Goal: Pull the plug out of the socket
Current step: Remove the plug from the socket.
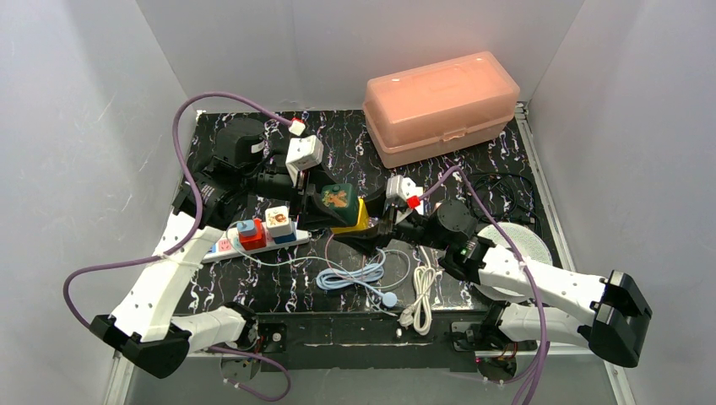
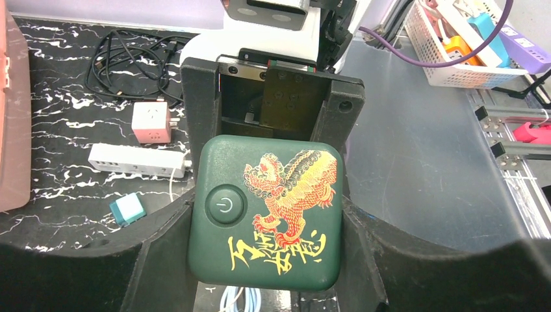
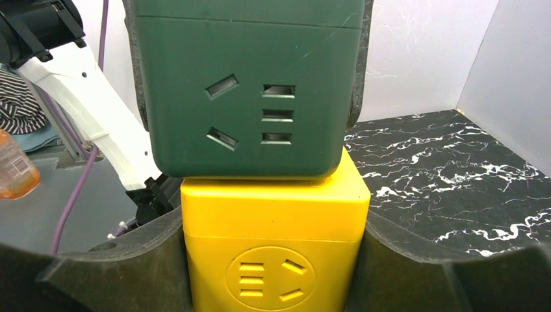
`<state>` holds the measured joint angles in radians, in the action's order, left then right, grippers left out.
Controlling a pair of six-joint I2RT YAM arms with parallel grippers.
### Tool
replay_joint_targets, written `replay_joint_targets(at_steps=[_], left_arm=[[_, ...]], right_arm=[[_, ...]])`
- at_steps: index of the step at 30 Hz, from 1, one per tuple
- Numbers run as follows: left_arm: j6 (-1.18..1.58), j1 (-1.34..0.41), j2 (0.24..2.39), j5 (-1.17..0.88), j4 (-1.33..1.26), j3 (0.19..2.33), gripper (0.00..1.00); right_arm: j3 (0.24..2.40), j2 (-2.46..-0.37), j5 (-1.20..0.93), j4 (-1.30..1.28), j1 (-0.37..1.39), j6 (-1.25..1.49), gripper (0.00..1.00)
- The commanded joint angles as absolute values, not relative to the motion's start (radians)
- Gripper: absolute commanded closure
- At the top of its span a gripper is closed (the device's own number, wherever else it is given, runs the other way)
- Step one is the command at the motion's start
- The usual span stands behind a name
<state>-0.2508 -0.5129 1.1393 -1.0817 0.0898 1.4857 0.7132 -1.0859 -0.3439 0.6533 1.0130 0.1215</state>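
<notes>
A dark green cube adapter (image 2: pixel 266 211) with a red and gold dragon and a power button is clamped between my left gripper's (image 2: pixel 268 260) black fingers (image 2: pixel 159 250). Flush against its underside sits a yellow cube adapter (image 3: pixel 273 240), with my right gripper (image 3: pixel 273 279) shut on its sides. No gap shows at the seam, and any prongs are hidden. Seen from above, the green cube (image 1: pixel 336 197) and the yellow cube (image 1: pixel 357 221) hang together over the mat's middle, left gripper (image 1: pixel 314 201) on one side, right gripper (image 1: pixel 382 226) on the other.
A pink lidded box (image 1: pixel 439 105) stands at the back right. A white power strip (image 1: pixel 221 245) with red and blue plugs lies at the left. Coiled white cables (image 1: pixel 363 274) lie near the front edge, a white round disc (image 1: pixel 528 245) at the right, and black cable (image 1: pixel 498 190) behind it.
</notes>
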Motion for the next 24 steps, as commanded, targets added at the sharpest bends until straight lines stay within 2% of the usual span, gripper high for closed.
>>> replay_joint_targets(at_steps=[1,15,24], left_arm=[[-0.155,-0.483,1.093,-1.121,-0.076,1.566,1.0],[-0.145,-0.483,1.09,-1.144,-0.062,1.591,1.0],[-0.143,-0.483,1.096,-1.16,-0.054,1.622,1.0]], right_arm=[[0.624,-1.118,-0.319,0.482,1.014,0.041,0.99],[0.647,-1.151,-0.311,0.3,1.014,-0.048,0.99],[0.608,-1.173,-0.289,0.277,1.014,-0.033,0.99]])
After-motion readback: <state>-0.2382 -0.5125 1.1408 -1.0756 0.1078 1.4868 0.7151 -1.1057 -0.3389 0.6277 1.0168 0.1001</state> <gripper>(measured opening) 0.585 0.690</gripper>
